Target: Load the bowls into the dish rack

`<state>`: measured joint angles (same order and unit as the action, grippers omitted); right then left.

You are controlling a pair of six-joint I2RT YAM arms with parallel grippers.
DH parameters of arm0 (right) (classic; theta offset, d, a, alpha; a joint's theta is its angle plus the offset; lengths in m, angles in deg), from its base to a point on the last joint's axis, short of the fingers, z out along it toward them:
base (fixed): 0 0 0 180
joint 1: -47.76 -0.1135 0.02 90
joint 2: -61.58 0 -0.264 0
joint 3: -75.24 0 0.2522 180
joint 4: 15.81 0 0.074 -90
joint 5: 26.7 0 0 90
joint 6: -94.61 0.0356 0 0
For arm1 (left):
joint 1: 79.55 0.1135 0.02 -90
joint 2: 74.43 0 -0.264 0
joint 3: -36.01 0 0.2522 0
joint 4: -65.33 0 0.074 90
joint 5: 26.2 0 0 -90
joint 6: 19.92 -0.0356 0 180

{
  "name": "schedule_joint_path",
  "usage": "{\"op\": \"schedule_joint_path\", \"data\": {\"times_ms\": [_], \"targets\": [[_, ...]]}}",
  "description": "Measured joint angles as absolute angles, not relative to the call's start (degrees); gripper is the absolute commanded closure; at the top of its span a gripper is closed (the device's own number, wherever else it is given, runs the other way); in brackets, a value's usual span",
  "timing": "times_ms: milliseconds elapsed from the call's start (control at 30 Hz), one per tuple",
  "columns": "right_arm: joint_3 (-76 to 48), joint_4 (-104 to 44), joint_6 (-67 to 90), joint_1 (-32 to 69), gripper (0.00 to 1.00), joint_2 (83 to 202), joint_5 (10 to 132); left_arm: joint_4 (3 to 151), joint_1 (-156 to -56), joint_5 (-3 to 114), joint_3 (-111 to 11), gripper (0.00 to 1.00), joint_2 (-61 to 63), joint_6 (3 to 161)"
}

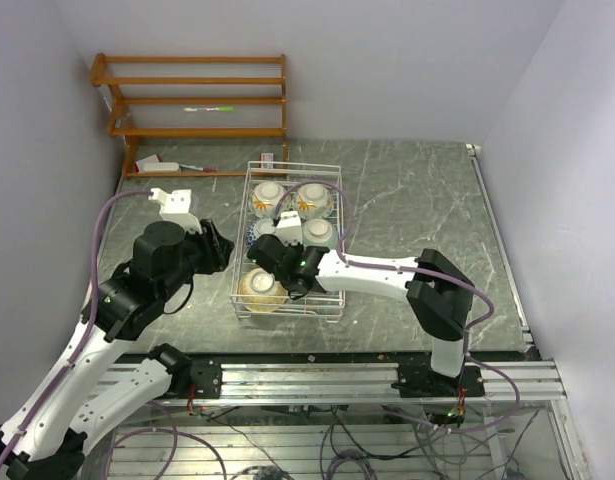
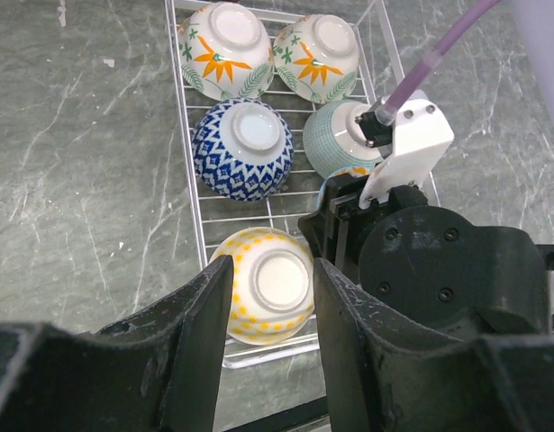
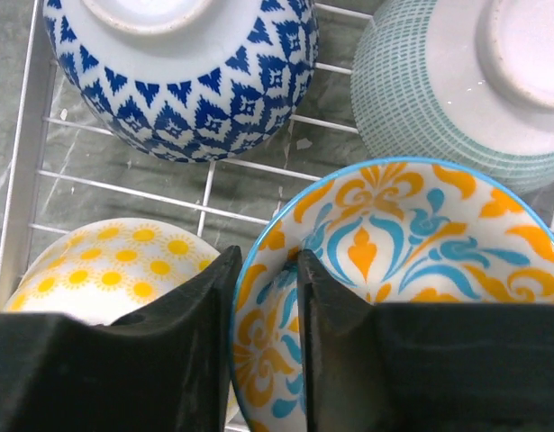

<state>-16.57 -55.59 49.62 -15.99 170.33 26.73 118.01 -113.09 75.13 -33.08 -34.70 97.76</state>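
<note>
Grey counter (image 1: pixel 417 210); right jaws closing on orange-blue bowl's rim, likely for last gap in dish rack (image 1: pixel 292 164); left jaws released.

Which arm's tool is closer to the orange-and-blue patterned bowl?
Right. The right tool is closing on the rim of the orange-and-blue bowl; the left tool hovers apart, facing the yellow bowl.

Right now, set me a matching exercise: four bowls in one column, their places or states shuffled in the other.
Bowls:
1. blue-patterned bowl
2. yellow-dotted bowl
3. orange-and-blue bowl
4. teal-lined bowl

Places or states:
A. rim between the right gripper's still-open fingers
B. upside down, near left corner of the dish rack
C. upside down, middle row, left
D. upside down, middle row, right

Pairs: 1-C, 2-B, 3-A, 4-D.
</note>
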Motion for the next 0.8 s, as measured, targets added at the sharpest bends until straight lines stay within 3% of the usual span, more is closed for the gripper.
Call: {"op": "schedule_joint_path", "data": {"times_ms": [167,500,800], "targets": [[-16.39,-56.82,48.07,-16.51,1.00,167.51,25.59,118.45,-113.09,75.26,-33.30,0.49,-34.04,97.32],[-12.78,-53.98,46.26,-15.62,1.00,159.60,30.16,119.61,-113.09,76.47,-36.20,0.49,-33.69,96.87],[3.13,-39.77,46.19,-9.19,1.00,142.42,46.14,120.00,-113.09,77.27,-37.17,0.49,-33.98,96.82]]}}
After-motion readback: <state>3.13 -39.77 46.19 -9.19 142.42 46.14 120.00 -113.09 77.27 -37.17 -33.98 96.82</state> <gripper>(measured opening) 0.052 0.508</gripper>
